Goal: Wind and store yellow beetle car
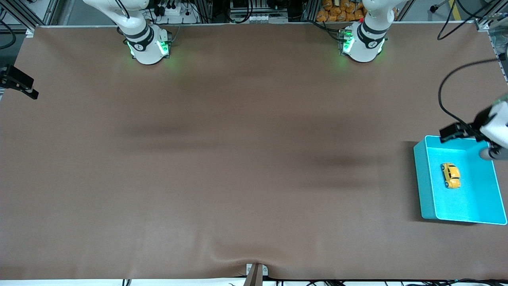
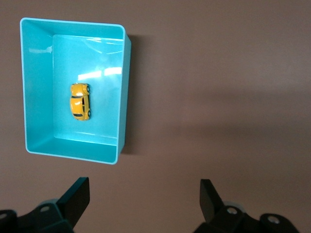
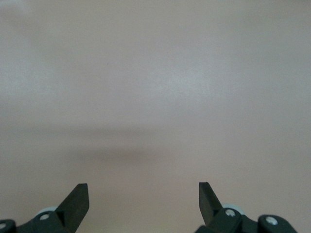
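Desk (image 1: 222,167) covered with a brown mat is carrying only 1 container, a teal bin (image 1: 424,186), which is standing at the left arm's end of the desk. We are seeing the yellow beetle car (image 1: 451,175) lying inside this bin, on its 4 wheels, on the bin's floor and apart from all 4 walls. In the left wrist view the yellow beetle car (image 2: 80,101) is resting a little off the middle of the teal bin (image 2: 122,92), and nothing is touching it.

The left gripper (image 2: 144,201) is hanging in the air over the brown mat just beside the bin, and its 2 fingers (image 2: 77,196) are standing wide apart with nothing between them. In the front view we are finding the left gripper (image 1: 462,131) at the edge of the picture, over the bin's rim that is farther from the front camera.

The right gripper (image 3: 144,201) is waiting high over bare mat, and its 2 fingers (image 3: 77,199) are also spread apart and holding nothing. In the front view we are seeing only a small dark part at the right arm's end of the desk, and this belongs to the right gripper.
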`<state>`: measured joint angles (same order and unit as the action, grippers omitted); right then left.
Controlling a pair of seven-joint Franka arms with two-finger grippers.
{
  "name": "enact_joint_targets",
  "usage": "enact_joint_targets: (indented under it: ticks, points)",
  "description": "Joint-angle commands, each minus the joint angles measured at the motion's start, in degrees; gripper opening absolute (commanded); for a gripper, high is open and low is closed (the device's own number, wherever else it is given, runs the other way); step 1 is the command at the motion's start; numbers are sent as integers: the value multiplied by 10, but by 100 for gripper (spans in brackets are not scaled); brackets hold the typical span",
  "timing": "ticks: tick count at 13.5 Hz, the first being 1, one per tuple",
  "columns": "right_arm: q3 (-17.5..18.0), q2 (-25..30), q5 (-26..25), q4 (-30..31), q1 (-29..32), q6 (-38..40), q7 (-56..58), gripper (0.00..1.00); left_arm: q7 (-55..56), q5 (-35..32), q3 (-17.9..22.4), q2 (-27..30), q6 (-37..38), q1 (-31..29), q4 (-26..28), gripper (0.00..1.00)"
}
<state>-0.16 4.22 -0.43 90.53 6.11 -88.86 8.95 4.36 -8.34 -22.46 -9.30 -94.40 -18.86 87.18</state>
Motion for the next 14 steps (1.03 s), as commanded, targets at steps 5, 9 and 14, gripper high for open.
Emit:
enact_joint_targets:
  ticks: [5, 9, 14]
  points:
    - [-2, -8, 0, -14, 3, 6, -12, 100, -1, 61, 128, 101, 70, 150, 20, 100]
    - [-1, -13, -1, -15, -3, 4, -12, 100, 38, 83, 165, 132, 101, 211, 20, 100]
    - [-2, -15, 1, -14, 0, 9, -12, 100, 34, 85, 186, 139, 118, 233, 12, 100]
